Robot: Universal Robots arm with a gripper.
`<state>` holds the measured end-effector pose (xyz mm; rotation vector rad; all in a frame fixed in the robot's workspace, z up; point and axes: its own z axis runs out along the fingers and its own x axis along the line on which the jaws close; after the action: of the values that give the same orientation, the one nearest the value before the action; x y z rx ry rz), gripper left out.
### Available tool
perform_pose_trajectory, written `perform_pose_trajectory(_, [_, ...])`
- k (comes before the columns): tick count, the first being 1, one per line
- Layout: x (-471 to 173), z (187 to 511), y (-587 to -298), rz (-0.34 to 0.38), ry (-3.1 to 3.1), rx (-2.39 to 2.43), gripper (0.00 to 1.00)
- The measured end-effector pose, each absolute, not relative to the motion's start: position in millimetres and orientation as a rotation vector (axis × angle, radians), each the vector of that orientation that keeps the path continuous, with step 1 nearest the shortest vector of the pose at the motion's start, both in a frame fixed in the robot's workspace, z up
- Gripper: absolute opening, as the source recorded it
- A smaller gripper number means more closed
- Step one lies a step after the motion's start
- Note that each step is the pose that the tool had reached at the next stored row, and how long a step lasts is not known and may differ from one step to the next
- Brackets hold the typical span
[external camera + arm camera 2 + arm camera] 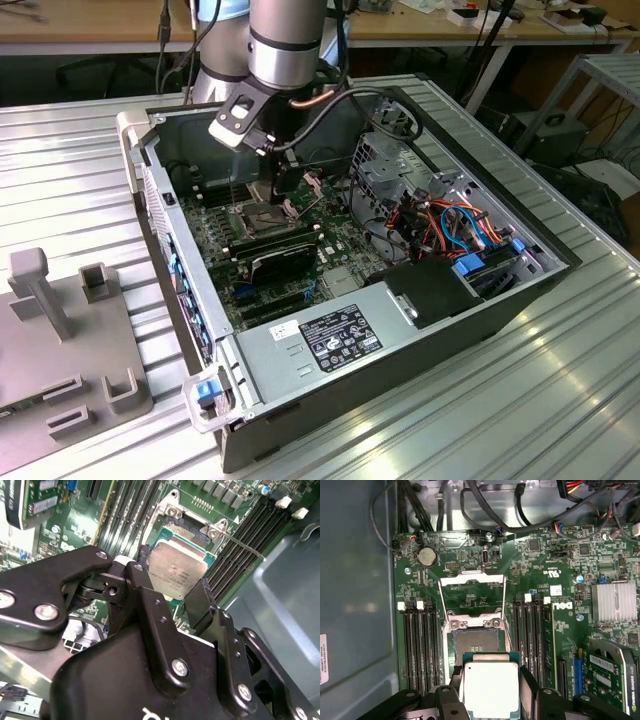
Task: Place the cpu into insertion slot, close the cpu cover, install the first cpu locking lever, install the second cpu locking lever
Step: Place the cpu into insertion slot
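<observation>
Currently the hand (171, 577) is closed on the cpu (177, 570), its fingers (527, 682) pinching two opposite edges. The chip hangs near the insertion slot (476, 641), partly over one edge and not seated, and the slot's pin field is exposed. The cpu cover (471, 580) stands swung open on the slot's side away from the chip. Memory slots (420, 645) flank the slot on both sides.

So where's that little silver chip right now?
In the first wrist view the cpu is clamped in the gripper, close beside the uncovered insertion slot on the green board but not in it.
</observation>
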<state>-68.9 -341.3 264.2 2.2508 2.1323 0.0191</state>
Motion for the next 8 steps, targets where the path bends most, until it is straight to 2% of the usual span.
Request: perform_pose_trajectory(8, [-65.1,259.1,-338.9,0.021,2.152,2.233,0.54])
